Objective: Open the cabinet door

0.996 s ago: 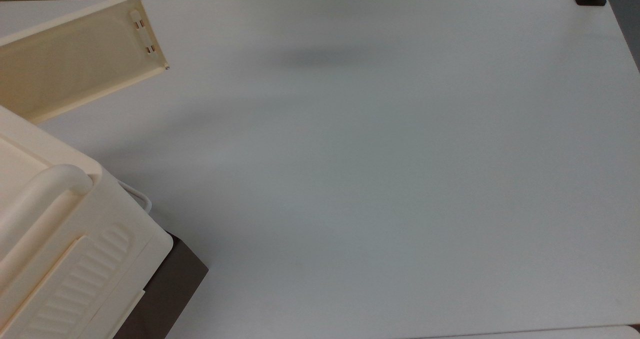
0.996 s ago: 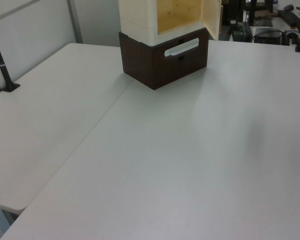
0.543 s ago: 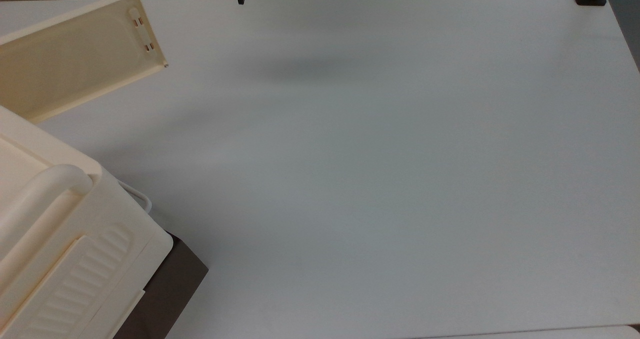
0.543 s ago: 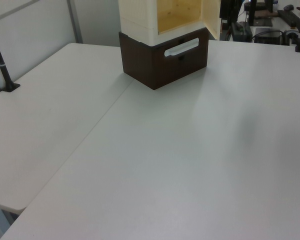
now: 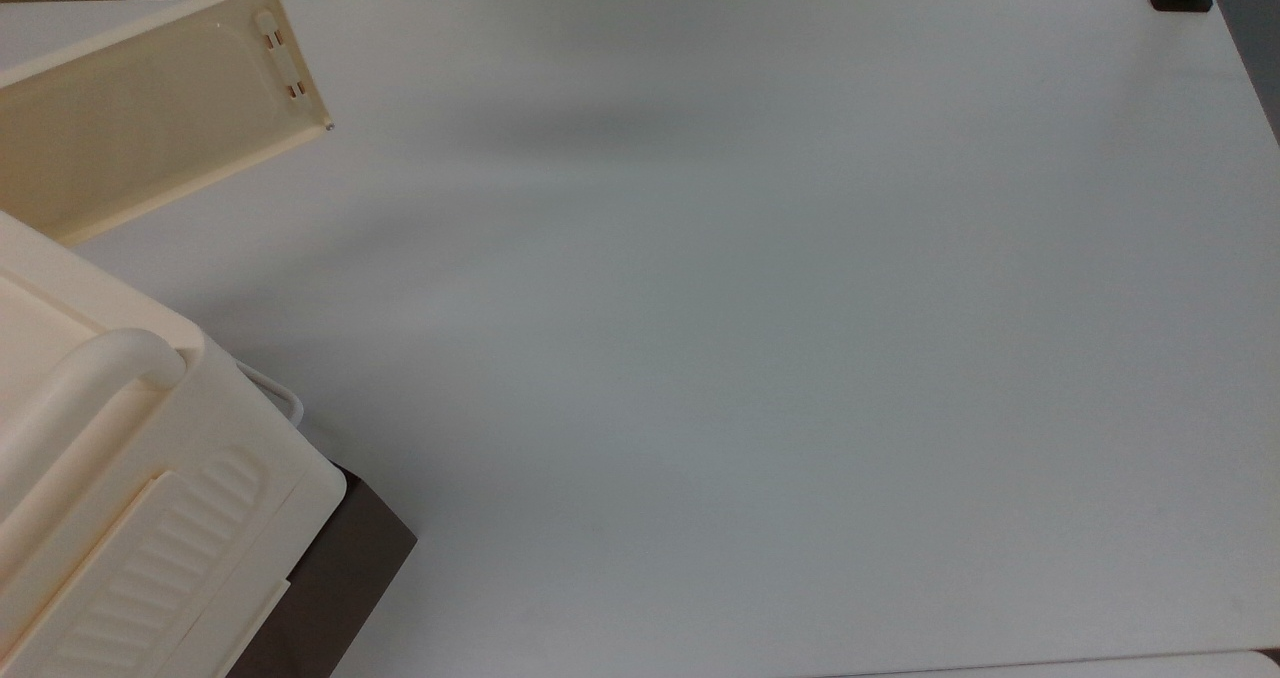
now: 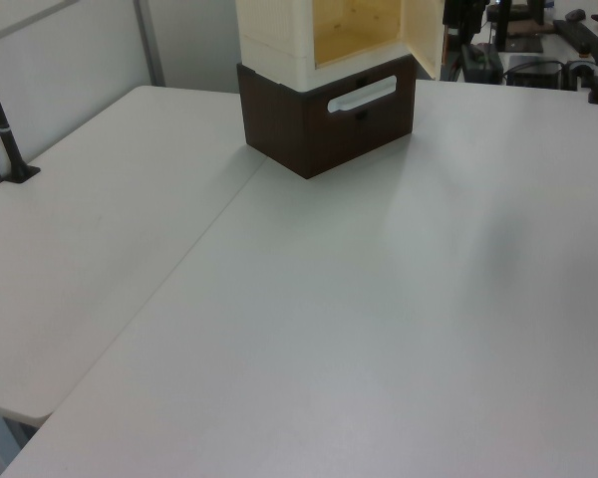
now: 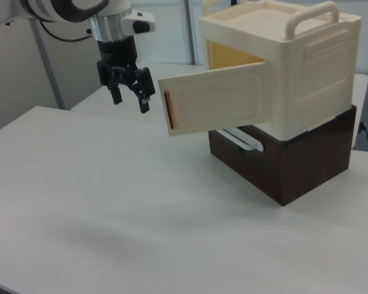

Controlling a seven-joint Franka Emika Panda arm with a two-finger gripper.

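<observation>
Right view, from its left edge across: the gripper hangs in the air above the table, fingers spread apart and holding nothing, just beside the free edge of the cabinet door but not touching it. That door stands swung well out from the cabinet — its latch strip faces the gripper and the yellow interior shows behind it. The cabinet sits on its dark brown base toward the table's far right corner in the right view, with a white drawer handle below the door.

In the top view the cabinet door juts out over the table's upper left corner, with the cabinet at the lower left edge and the rest of the table bare. The left view shows the opening of the cabinet uncovered.

Judging by this, the door is already open — little seems left beyond perhaps pulling the arm away.
</observation>
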